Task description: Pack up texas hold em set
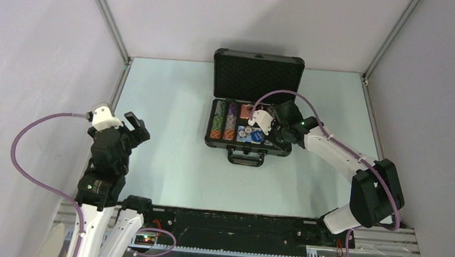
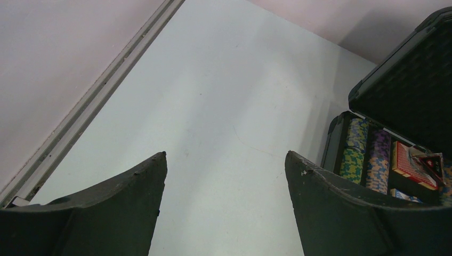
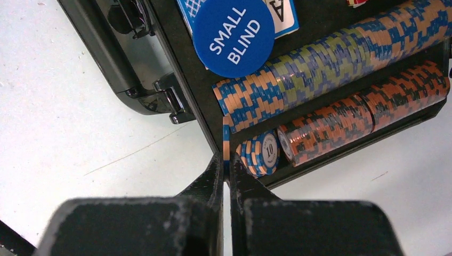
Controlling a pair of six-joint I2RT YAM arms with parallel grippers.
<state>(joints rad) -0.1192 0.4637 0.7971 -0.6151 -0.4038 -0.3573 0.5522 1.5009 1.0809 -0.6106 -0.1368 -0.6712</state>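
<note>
Pale bench (image 1: pixel 167 160), briefcase (image 1: pixel 257 75) open by its far edge. My right tool (image 3: pixel 226 161) pinches a chip (image 3: pixel 226 136); left tool (image 2: pixel 225 156) gapes wide.

A black briefcase (image 1: pixel 257 75) lies open on the far middle of the pale table (image 1: pixel 167 160). Its foam-lined lid stands upright towards the back wall and its handle (image 1: pixel 246 159) faces the arms. Rows of coloured chips (image 1: pixel 224 123) fill the left part, and a red card deck (image 1: pixel 246 111) lies beside them. The right gripper (image 1: pixel 269 133) reaches in from the right and sits low over the right part of the case. The left gripper (image 1: pixel 136 125) hangs well apart at the table's left edge, fingers spread, with nothing between them.
</note>
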